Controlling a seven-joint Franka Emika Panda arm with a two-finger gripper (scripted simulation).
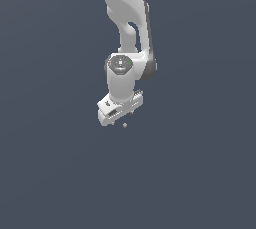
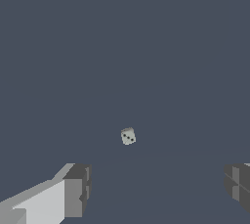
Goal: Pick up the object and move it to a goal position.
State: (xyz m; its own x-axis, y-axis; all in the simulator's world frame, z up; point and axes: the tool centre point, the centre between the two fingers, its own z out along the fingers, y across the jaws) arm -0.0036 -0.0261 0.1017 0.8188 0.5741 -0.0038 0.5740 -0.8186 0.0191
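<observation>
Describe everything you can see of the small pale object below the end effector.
The object is a tiny pale grey-beige piece, a mere speck in the exterior view. The wrist view shows it blocky with rounded corners, slightly tilted, with a few dark dots on one face, like a die. Its material cannot be told. It lies on the plain dark grey surface, just below the end effector, whose fingers stand apart on either side without touching it. Nothing else touches it.

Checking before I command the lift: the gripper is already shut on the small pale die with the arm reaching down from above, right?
Not quite. The gripper is open, not shut on the die: the wrist view shows the fingers spread wide, with the die lying apart from them. The arm does reach down from above.
</observation>
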